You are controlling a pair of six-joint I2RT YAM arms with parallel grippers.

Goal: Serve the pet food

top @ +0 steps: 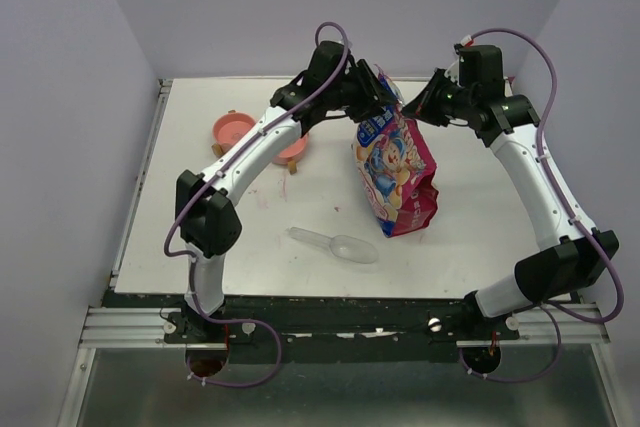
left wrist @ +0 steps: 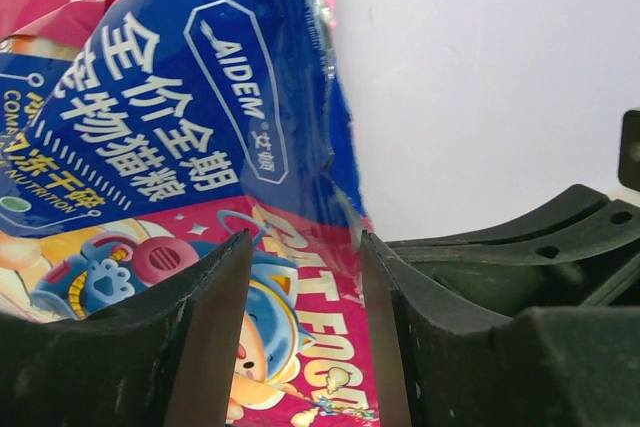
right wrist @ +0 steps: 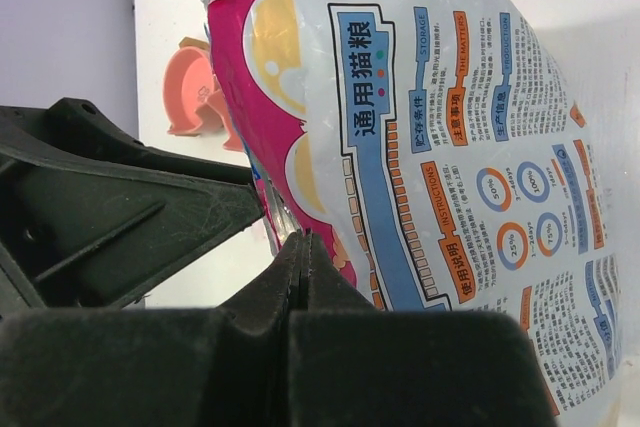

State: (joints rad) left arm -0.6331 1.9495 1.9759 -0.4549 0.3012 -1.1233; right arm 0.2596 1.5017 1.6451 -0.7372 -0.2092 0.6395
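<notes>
Here, pink bag's [top: 395,172] top edge in right tool [right wrist: 303,247]

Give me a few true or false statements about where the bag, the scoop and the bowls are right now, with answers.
1. The clear scoop lies on the table, apart from the bag. True.
2. The left tool holds the scoop. False: the scoop lies free, and the left tool stands open at the bag.
3. The right tool is shut on the bag's edge. True.
4. The pink bowls sit right of the bag. False: they sit to its left.
</notes>
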